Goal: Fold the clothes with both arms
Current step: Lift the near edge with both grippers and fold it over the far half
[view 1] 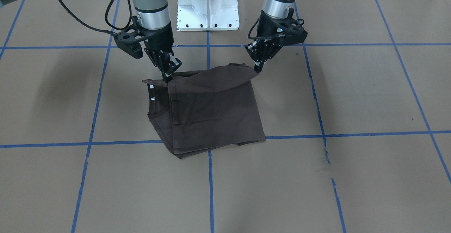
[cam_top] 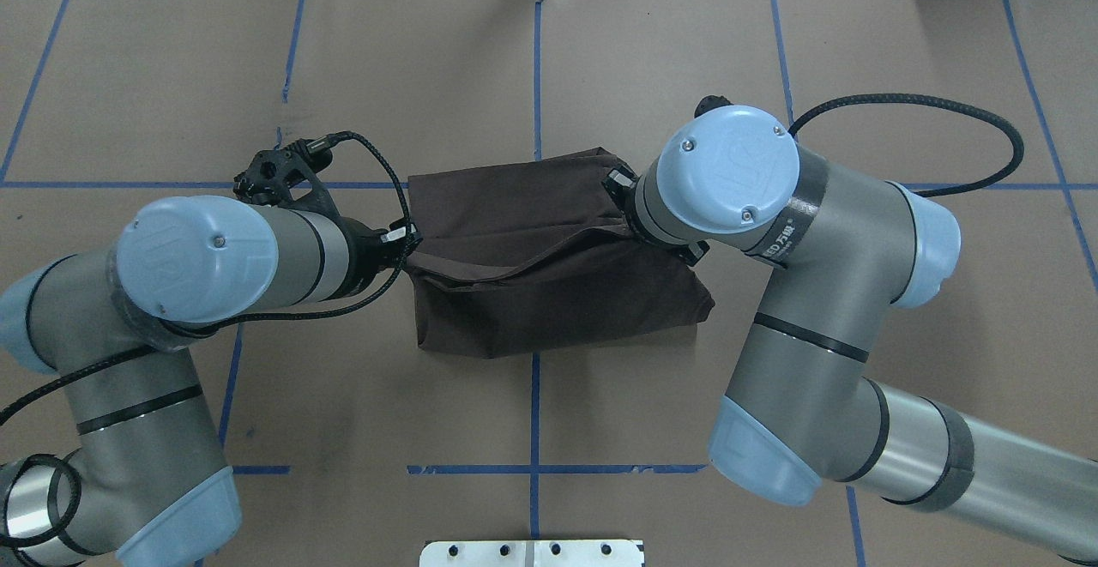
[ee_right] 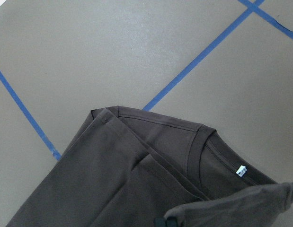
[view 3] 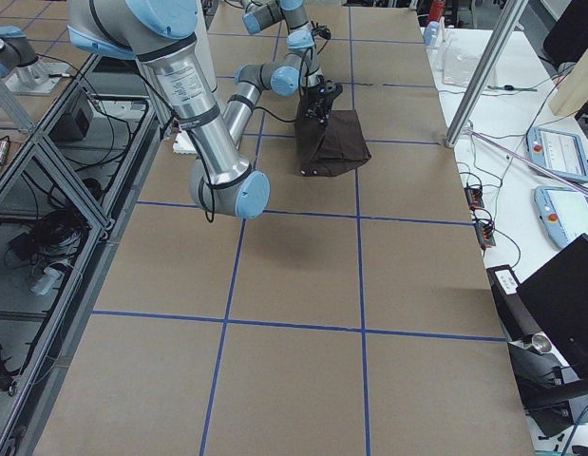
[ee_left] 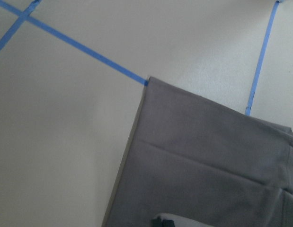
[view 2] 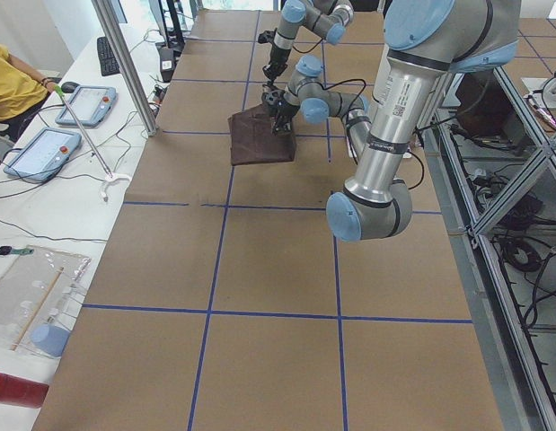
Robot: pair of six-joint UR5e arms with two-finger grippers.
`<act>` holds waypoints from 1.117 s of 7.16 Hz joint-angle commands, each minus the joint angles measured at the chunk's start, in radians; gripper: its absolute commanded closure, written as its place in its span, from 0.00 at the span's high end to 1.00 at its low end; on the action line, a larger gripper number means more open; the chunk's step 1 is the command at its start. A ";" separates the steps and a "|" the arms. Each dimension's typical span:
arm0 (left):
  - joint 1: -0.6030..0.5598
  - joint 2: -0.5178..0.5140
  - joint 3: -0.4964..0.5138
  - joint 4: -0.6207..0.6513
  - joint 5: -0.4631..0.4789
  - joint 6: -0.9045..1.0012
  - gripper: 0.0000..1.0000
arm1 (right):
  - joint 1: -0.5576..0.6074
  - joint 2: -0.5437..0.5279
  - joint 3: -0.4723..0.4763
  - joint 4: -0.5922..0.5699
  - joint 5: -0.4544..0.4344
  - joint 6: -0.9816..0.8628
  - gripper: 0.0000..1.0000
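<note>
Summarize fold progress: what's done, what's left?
Done: T-shirt already lies as a narrowed, layered rectangle, collar at one end. In hand: left gripper and right gripper each pinch a corner of the robot-side edge, lifted off the table. Left: probably carry that edge across, lay it flat, release.

The worktop (view 1: 352, 95) is covered in brown paper crossed by a grid of blue tape (view 1: 370, 44). A white bolted pedestal (view 1: 208, 4) stands at top centre of the front view. In the left-side view, a white side table (view 2: 44, 215) along the left edge carries one screen pendant (view 2: 41, 153), another (view 2: 87, 92), a keyboard (view 2: 107, 56) and a clear plastic bag (view 2: 30, 296). A person's yellow sleeve (view 2: 13, 81) shows at upper left.
</note>
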 commanded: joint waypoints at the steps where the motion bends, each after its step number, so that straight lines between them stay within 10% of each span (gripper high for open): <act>1: -0.030 -0.002 0.031 -0.037 0.002 0.044 0.00 | 0.031 0.030 -0.056 0.004 0.024 -0.019 0.00; 5: -0.085 -0.033 0.217 -0.184 0.008 0.095 0.05 | 0.086 0.049 -0.233 0.227 0.072 -0.019 0.00; 6: -0.099 -0.067 0.315 -0.242 0.009 0.095 0.21 | 0.111 0.082 -0.316 0.259 0.092 -0.057 0.18; 8: -0.193 -0.184 0.595 -0.436 0.064 0.152 0.40 | 0.172 0.201 -0.589 0.423 0.092 -0.198 0.98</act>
